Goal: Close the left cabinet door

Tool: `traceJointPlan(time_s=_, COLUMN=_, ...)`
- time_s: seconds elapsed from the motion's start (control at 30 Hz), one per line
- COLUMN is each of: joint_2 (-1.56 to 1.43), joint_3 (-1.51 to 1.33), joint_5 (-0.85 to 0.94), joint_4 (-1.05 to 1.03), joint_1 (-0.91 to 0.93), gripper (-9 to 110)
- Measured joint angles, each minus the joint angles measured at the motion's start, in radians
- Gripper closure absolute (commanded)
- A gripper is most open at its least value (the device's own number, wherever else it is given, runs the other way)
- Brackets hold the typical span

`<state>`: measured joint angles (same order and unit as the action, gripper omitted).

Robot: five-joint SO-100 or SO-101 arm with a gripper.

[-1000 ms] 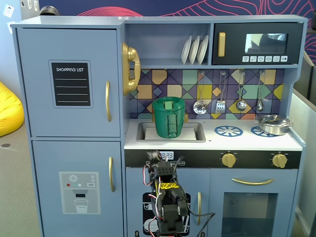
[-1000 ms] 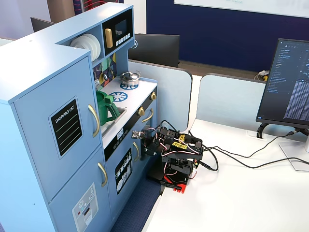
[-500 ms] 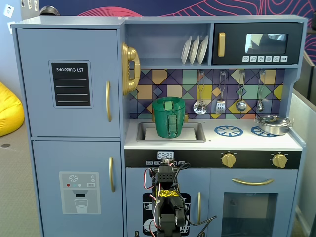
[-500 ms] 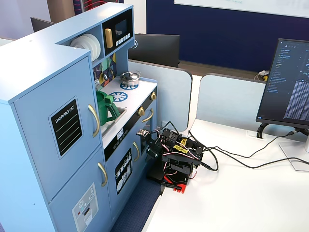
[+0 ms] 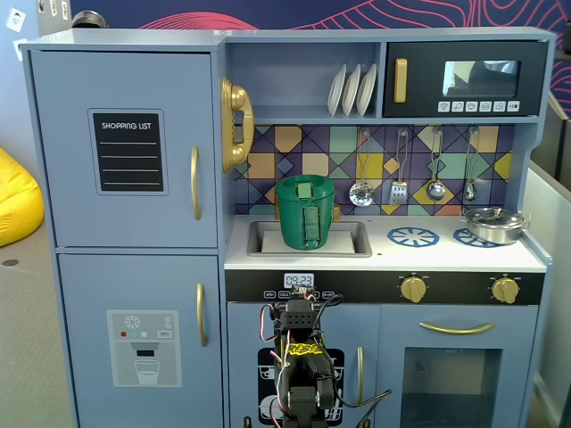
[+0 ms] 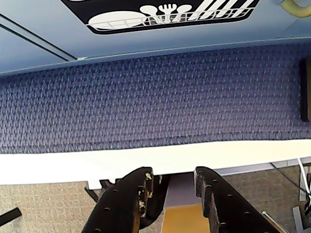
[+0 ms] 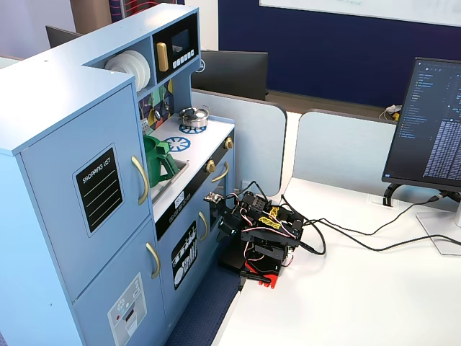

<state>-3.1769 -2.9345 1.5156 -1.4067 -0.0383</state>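
Note:
The left cabinet door (image 5: 134,85) is a light-blue panel at the kitchen's upper left. It has a black "SHOPPING LIST" panel (image 5: 129,152) and a gold handle (image 5: 194,183), and it lies flush with the cabinet front. It also shows in the other fixed view (image 7: 86,140), likewise flush. The arm (image 7: 261,229) sits folded on the white table in front of the lower middle doors, well below and right of that door. In the wrist view my gripper (image 6: 173,172) is open and empty, pointing down at the table edge. The door is out of the wrist view.
A blue door with an ice-dispenser graphic (image 5: 143,348) is below the left door. A green can (image 5: 305,209) stands in the sink, next to a gold phone (image 5: 234,125) and a black microwave (image 5: 464,78). A monitor (image 7: 432,122) and cables (image 7: 360,245) sit on the white table (image 7: 346,295). Blue carpet (image 6: 155,97) lies below.

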Motion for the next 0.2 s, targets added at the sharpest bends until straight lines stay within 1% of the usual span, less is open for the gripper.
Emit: traceJointPlan(time_s=0.2, joint_2=0.0, joint_3=0.0, joint_5=0.0, joint_4=0.0, joint_1=0.0, gripper=98)
